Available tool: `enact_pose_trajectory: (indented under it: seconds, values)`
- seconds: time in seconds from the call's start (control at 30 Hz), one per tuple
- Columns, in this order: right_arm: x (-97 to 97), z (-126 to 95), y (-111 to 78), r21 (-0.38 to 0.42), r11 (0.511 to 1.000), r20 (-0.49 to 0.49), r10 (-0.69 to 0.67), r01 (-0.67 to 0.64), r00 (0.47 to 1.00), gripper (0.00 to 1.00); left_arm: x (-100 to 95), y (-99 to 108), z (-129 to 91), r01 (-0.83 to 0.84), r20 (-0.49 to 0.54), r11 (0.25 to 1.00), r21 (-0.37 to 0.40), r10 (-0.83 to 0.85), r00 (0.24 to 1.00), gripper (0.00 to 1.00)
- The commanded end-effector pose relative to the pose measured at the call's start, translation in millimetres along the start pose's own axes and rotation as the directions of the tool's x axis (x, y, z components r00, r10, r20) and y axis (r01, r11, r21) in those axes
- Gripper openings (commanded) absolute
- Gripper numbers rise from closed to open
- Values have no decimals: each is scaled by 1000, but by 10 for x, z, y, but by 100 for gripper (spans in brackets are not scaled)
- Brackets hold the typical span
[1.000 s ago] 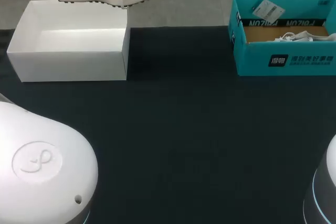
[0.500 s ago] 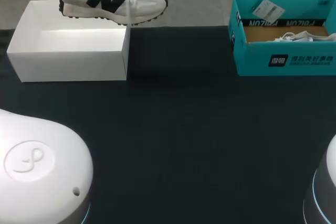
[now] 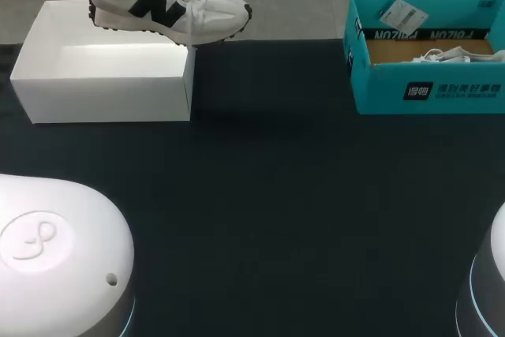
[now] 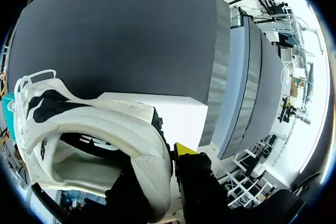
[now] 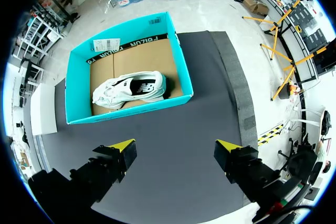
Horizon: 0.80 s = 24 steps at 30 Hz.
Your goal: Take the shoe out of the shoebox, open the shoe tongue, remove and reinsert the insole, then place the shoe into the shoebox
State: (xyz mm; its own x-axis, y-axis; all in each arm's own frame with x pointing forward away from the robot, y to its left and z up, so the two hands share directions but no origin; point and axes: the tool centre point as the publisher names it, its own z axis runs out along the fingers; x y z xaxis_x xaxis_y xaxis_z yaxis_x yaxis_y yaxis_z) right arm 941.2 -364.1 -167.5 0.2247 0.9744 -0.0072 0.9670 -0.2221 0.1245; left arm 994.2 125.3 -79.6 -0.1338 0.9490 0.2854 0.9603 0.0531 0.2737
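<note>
Shoe (image 3: 170, 7) above white shoebox (image 3: 102, 88), your left gripper (image 4: 170, 163) clamping its heel, second shoe (image 5: 131, 88) in teal box (image 5: 79, 114), right gripper (image 5: 176, 148) fingers apart.

Robotics test laboratory. Evidence: 2 white robot arms, left arm (image 3: 55, 258) and right arm (image 3: 488, 290), stationed at 1 dark-covered table (image 3: 276, 195). 2 open boxes are staged on it, white box (image 3: 102, 84) and teal shoebox (image 3: 426, 92), well apart.

1. The shoe (image 3: 166, 7) I hold has a white cloth upper with suede-like panels (padded collar).
2. The white box (image 3: 102, 80) looks like smooth, matt card.
3. The teal box (image 5: 126, 115) is printed card, raw brown inside.
4. The table (image 3: 276, 211) looks dark and matt to me.
</note>
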Motion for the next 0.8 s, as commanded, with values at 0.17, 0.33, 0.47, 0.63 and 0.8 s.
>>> enact_pose_trajectory:
  seconds: [0.17, 0.33, 0.47, 0.63, 0.8]
  values:
    - [-2, 2, -11, -2, 1000, 1, 1, -1, 1000, 100, -113, -300, -50, -36, 74, 999, -19, 38, 997, 0]
    - [-2, 2, -11, -2, 1000, 1, 1, -1, 1000, 100, -271, -497, -106, -77, 65, 997, -1, 77, 995, 0]
    - [-2, 2, -11, -2, 1000, 1, 1, -1, 1000, 100, -384, -674, -197, -82, 72, 997, -5, 82, 994, 0]
    - [-2, 2, -11, -2, 1000, 1, 1, -1, 1000, 100, -546, -915, -325, -77, 82, 997, -21, 79, 993, 0]
    - [-2, 2, -11, -2, 1000, 1, 1, -1, 1000, 100, -705, -1129, -401, -70, 97, 997, -24, 72, 993, 0]
